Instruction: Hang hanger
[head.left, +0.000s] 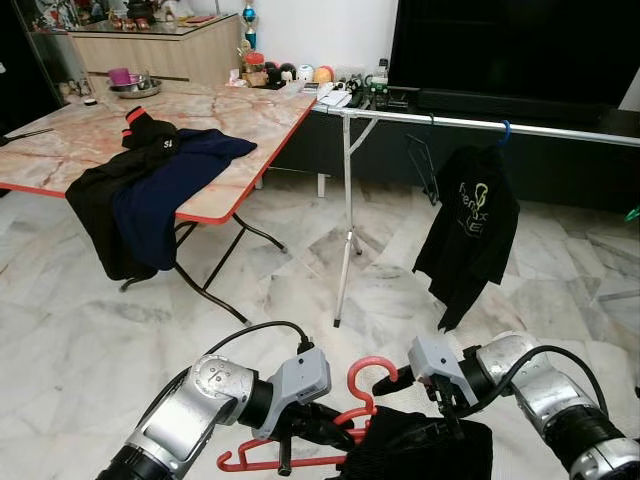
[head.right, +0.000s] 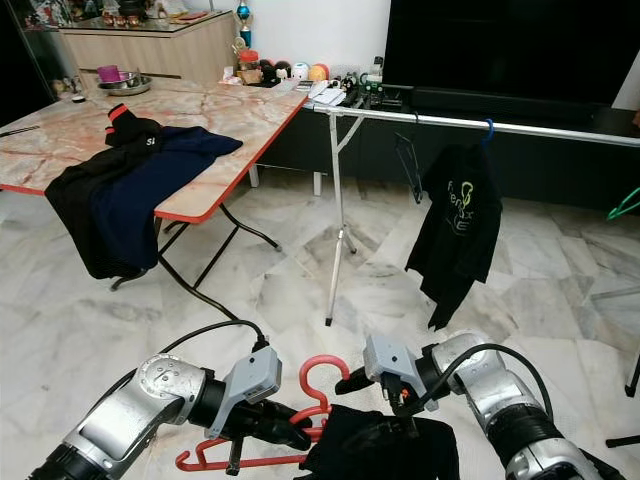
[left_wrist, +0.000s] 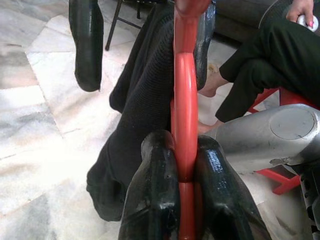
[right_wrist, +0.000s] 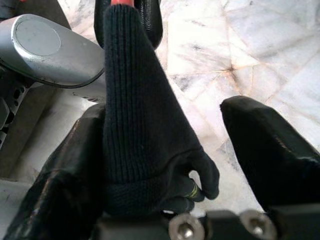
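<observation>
While the left hand (head.left: 318, 432) clamps the red hanger (head.left: 345, 415) at 6 o'clock, a black garment (head.left: 425, 448) draped over it, the right hand (right_wrist: 165, 135) stands open around the cloth. Judged, dressing is only half done; next comes getting the garment over the hanger's bare left arm, then carrying the hook to the rail (head.left: 480, 124) at 1 o'clock. The left wrist view shows a seated person's leg (left_wrist: 250, 85).

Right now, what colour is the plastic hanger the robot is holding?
Red: the plastic hanger, clearest in the left wrist view.
</observation>
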